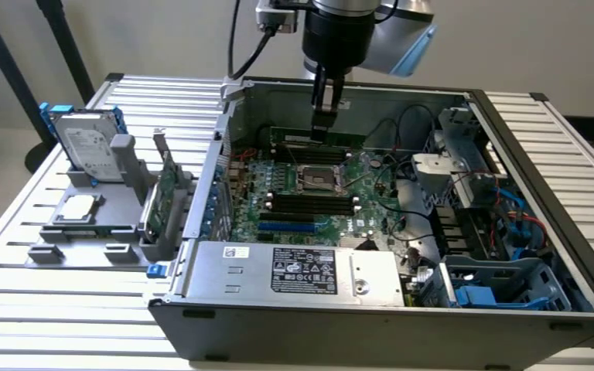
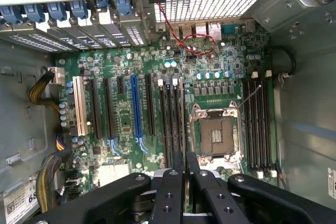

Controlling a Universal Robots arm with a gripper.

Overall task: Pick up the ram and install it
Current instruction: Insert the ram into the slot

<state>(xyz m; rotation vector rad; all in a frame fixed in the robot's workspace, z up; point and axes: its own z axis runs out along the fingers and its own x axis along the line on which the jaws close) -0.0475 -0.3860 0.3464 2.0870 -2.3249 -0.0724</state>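
an open computer case (image 1: 380, 328) lies on its side on a ribbed metal tabletop (image 1: 49, 309), with the green motherboard (image 1: 276, 174) facing up. a dark robot arm reaches down into the case from above. its hand (image 1: 321, 133) is clenched, the two thin fingers pressed almost together on the ram (image 1: 343, 139), a narrow green stick that runs level to either side of the fingertips. the ram hangs above the board, across from the square cpu socket (image 1: 318, 178), and in line with the long black memory slots (image 1: 312, 205).

from the wrist, the hand (image 2: 185, 156) is seen over the motherboard (image 2: 126, 124), its fingers aligned with the slots (image 2: 170, 119) just beside the cpu socket (image 2: 216, 135).

at the exterior view's left, a grey holder (image 1: 80, 239) on the tabletop carries a silver hard drive (image 1: 83, 147) with blue rails and an upright green card (image 1: 163, 197).
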